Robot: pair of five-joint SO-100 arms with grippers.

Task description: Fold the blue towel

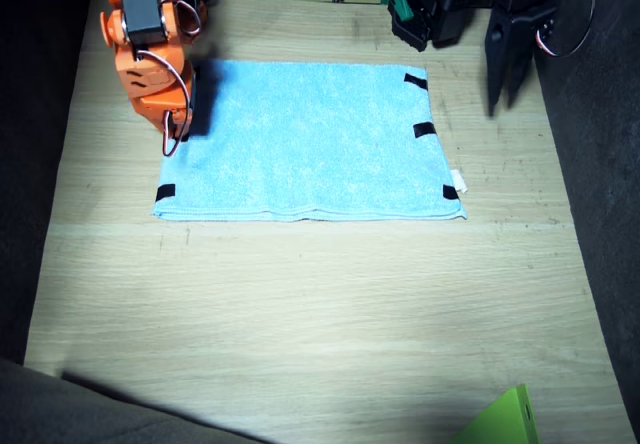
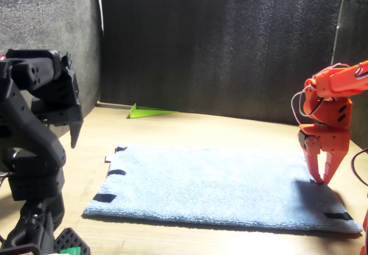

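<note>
In the fixed view the orange right arm stands over the towel's far-left part, its gripper pointing straight down at the cloth's left edge. In the front view that same gripper hangs with its tips just at the towel's edge; the 2 fingers sit close together with only a thin gap between them, and nothing is pinched there. Whether the tips touch the cloth cannot be told.

The towel lies flat on the wooden table, spread as a wide rectangle in the table's far half. A doubled layer shows along its near edge, so it appears folded once. 4 black tape marks are visible: 1 at the near-left corner and 3 down the right edge, with a small white tag by the near-right corner.

Further right, the black left arm stays off the towel beyond its far-right corner. Its gripper points down above bare table; whether it is parted or closed cannot be told.

A green wedge lies at the table's near-right edge.
</note>
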